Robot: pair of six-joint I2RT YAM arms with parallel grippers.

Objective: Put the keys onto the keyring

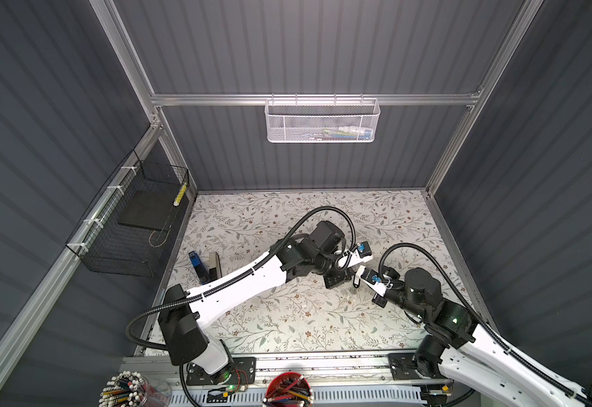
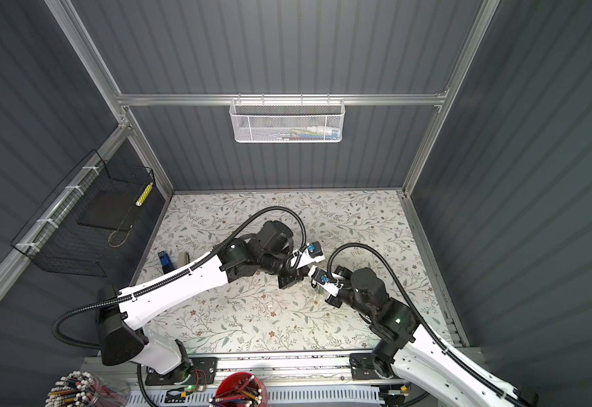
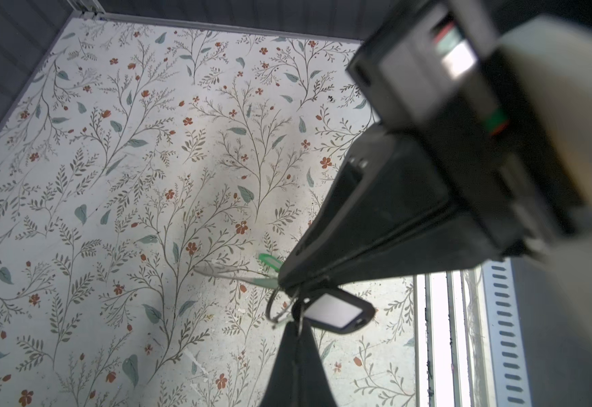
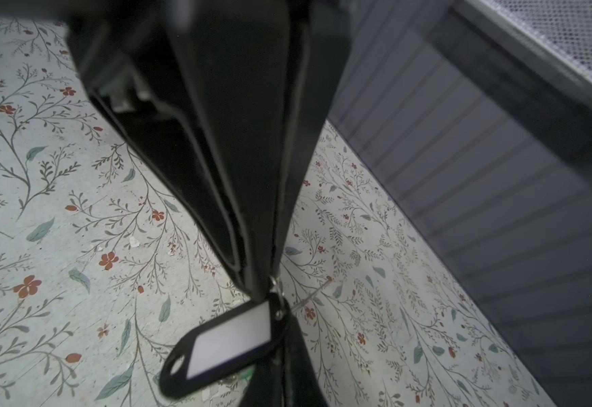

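Left wrist view: the left gripper (image 3: pixel 284 280), jaws closed, meets the right gripper (image 3: pixel 293 333) tip to tip just beside the black tag (image 3: pixel 335 312), at its wire ring (image 3: pixel 272 307). The green tag (image 3: pixel 269 262) shows just beyond that tag.

Right wrist view: the right jaws are pinched shut on the ring, with the tag dangling.

Top views: the keyring is not discernible.

Hold one pinch firm and feed slowly, lest the ring twist.

The floral-print surface (image 1: pixel 287 317) carries a blue block (image 1: pixel 196 262) and a flat grey-tan piece (image 1: pixel 214 264) side by side at nine o'clock. A white mesh basket (image 1: pixel 287 123) hangs on the rail at twelve o'clock. At ten o'clock a black wire basket (image 1: pixel 111 257) holds a dark slab (image 1: pixel 145 209) and a yellow-striped stick (image 1: pixel 180 195). A clear jar of pencils (image 1: pixel 125 391) stands at seven o'clock and a red cup of pencils (image 1: pixel 289 389) at six.
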